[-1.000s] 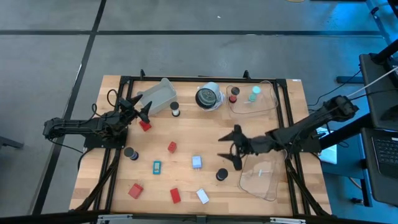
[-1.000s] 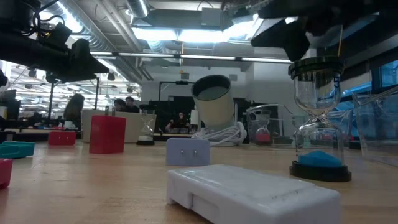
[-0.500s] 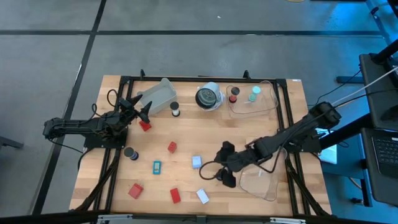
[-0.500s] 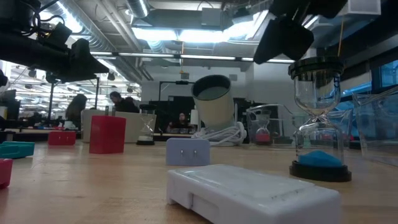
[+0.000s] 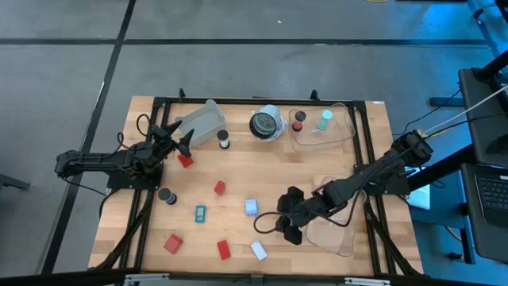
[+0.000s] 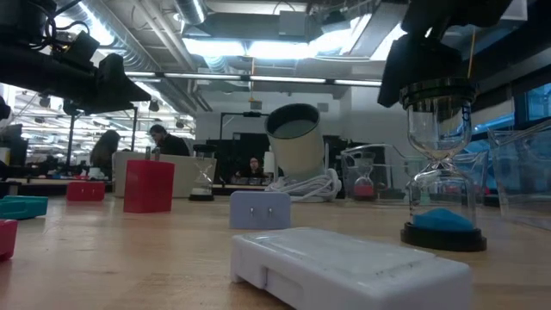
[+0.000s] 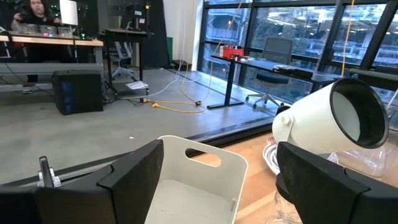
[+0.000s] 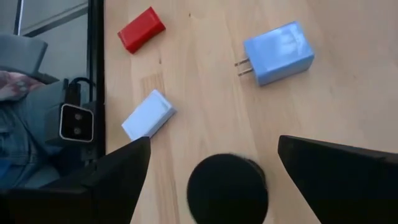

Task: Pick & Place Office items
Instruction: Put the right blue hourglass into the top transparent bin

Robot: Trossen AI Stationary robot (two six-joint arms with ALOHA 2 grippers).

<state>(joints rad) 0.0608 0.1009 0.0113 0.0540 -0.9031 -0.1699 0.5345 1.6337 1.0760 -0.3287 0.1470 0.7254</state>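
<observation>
Wood table point(image 5: 317, 171) w/ black frame. Red blocks point(image 5: 223, 249) lower left, blue plug point(image 5: 251, 207) center, white block point(image 5: 259, 251) bottom, trays point(image 5: 340, 239) right side, grey bin point(image 5: 202, 123) upper left.

right gripper point(image 5: 276, 225) low over the table's near middle, fingers spread; left gripper point(image 5: 178, 141) open, far-left

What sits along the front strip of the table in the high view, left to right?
Red block → red block → white block → right end effector over a dark cap → clear tray.
</observation>
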